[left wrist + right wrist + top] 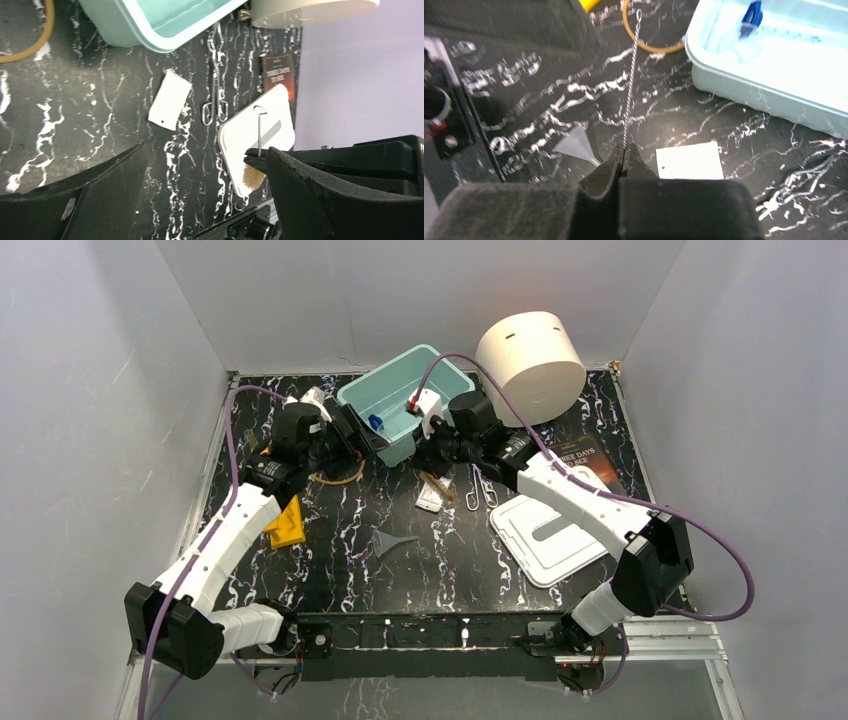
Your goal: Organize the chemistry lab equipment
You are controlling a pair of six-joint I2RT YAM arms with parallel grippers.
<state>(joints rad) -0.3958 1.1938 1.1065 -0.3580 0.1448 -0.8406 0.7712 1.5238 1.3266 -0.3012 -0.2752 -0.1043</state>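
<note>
Both arms reach forward from the near edge of the black white-veined desk (440,560) and meet just before the pale teal plastic bin (400,400); the left arm runs up the left side, the right arm bends at its elbow on the right and angles inward. The left gripper (206,150) stands wide open and holds nothing; the right gripper (624,150) is closed on a thin twisted-wire brush (630,85), its stem pointing away toward the loop of amber rubber tubing (649,46).

The right wrist view shows the blue-capped clear tube (751,17) lying inside the bin, with the clear funnel (576,145) and the flat white packet (689,162) on the desk either side of the fingertips. The left wrist view alone shows the brush's tan bristle tuft (252,176) just below the pinch, seen against the white rectangular lid (280,117); metal tongs (215,102) lie between packet and lid.
</note>
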